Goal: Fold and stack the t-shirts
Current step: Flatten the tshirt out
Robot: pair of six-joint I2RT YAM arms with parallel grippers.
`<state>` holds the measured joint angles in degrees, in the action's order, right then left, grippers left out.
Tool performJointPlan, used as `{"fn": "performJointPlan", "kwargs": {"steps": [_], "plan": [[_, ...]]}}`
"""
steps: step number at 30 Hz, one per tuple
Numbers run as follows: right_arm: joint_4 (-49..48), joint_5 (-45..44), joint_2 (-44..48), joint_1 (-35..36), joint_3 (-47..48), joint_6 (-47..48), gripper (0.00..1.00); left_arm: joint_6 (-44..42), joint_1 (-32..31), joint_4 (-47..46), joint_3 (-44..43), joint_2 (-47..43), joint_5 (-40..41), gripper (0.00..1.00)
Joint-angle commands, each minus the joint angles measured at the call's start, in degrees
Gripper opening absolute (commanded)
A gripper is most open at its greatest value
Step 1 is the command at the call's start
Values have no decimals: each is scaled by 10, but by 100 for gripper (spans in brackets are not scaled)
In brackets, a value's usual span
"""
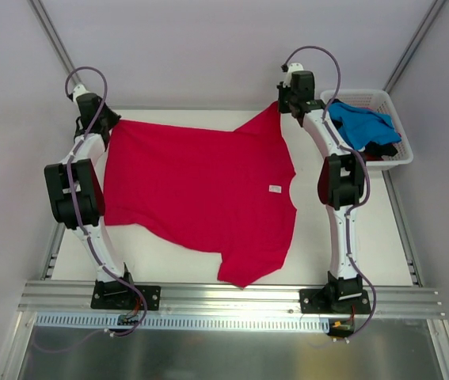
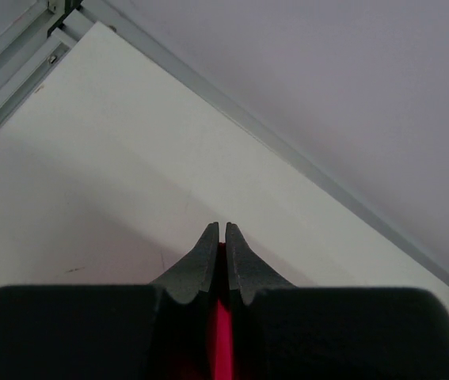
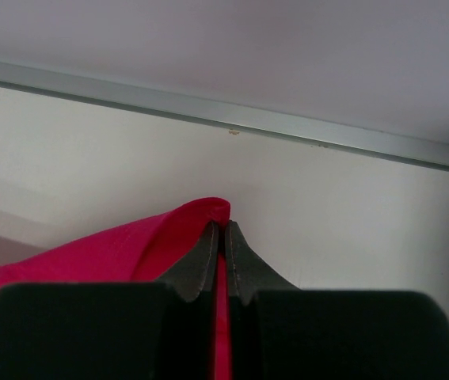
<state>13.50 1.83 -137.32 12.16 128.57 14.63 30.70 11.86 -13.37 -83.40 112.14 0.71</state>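
Observation:
A crimson-red t-shirt (image 1: 200, 190) is stretched out over the white table (image 1: 161, 261), hem to the left and neck to the right. My left gripper (image 1: 107, 120) is shut on its far-left corner; red cloth (image 2: 222, 340) shows between the closed fingers. At the far right corner my right gripper (image 1: 281, 103) is shut on the sleeve tip, and a red fold (image 3: 200, 218) bulges past the fingertips. A blue t-shirt (image 1: 360, 123) lies on darker ones in the basket (image 1: 394, 154).
The white slatted basket stands at the table's far right, just behind my right arm. An aluminium frame rail (image 3: 287, 123) runs along the table's far edge, close ahead of both grippers. Grey walls enclose the table.

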Motion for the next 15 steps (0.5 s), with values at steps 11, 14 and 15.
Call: {"fn": "performJointPlan", "kwargs": {"steps": [11, 14, 15], "plan": [[-19, 18, -36, -2, 61, -25, 0, -31, 11, -6, -39, 69, -29, 0], [-26, 27, -39, -3, 75, -31, 0, -53, 10, -17, -36, 64, -19, 0], [-28, 26, -44, -2, 78, -32, 0, -58, 11, -17, -35, 65, -13, 0]]}}
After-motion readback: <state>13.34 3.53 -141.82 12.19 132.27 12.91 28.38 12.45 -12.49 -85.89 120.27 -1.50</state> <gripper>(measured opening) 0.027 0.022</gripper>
